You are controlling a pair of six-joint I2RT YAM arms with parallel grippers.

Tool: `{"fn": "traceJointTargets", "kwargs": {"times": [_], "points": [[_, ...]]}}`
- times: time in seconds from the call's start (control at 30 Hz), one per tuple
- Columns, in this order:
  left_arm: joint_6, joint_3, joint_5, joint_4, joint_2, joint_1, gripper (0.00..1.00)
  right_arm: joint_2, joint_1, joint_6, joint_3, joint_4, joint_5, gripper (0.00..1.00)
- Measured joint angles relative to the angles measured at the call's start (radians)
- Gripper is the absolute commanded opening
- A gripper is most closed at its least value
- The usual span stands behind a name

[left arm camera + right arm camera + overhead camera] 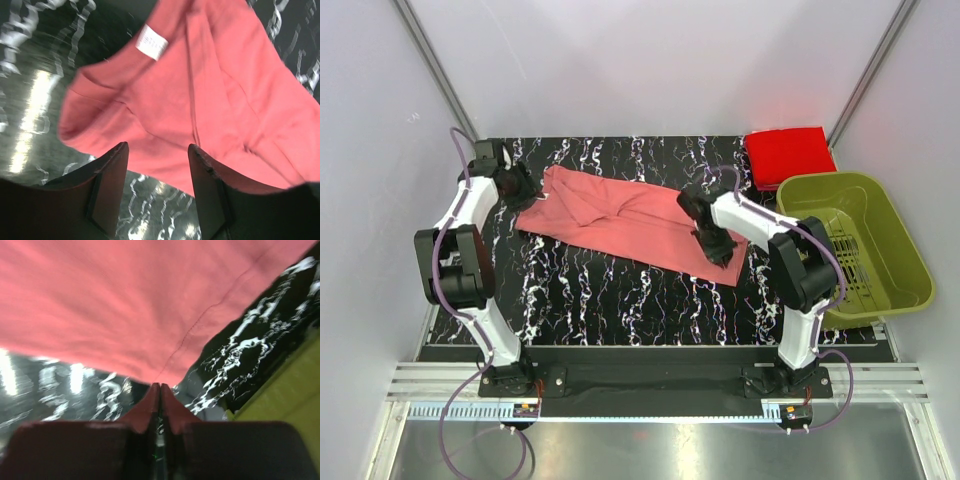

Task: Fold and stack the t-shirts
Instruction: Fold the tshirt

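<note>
From my station I start at the near edge of the table (620,300), where both arm bases are bolted. The right arm rises from its base, bends at an elbow close to the olive-green basket (910,270), then reaches leftward and tips its wrist down. That puts the right gripper (720,250) over the near right corner of the salmon-pink t-shirt (620,220). On the right wrist camera I see the right gripper (160,387) with its jaws pressed together and only a hairline between them. The shirt's hem corner (125,305) comes right down to the tips. I cannot tell whether any cloth is pinched in there.

The left arm climbs from its base, folds at an elbow out over the table's left edge, and stretches away from me along that side. Its wrist turns inward, so the left gripper (525,190) sits at the shirt's far left end. On the left wrist view the left gripper (157,147) is released. Its jaws stand well apart, with nothing between them but a view of the crumpled cloth (200,90) beyond and a white label (151,42) lying on it.

The salmon-pink shirt lies loosely spread on a diagonal across the middle of the table, bunched towards the left. Farther back, the brighter red t-shirt (788,155) rests folded in the far right corner, just beyond the basket.
</note>
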Motion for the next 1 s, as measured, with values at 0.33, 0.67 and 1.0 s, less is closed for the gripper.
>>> {"fn": "traceJointTargets", "kwargs": {"times": [0.33,0.67,1.0], "points": [[-0.051,-0.019,0.273,0.13,0.091,0.021,0.54,0.019,0.019,0.025,0.546,0.051,-0.156,0.2],[-0.125,0.057,0.259,0.143,0.248,0.005,0.54,0.224,0.091,0.023,0.707,0.182,-0.235,0.2],[-0.154,0.173,0.197,0.188,0.314,-0.035,0.51,0.226,0.112,0.023,0.642,0.26,-0.248,0.17]]}}
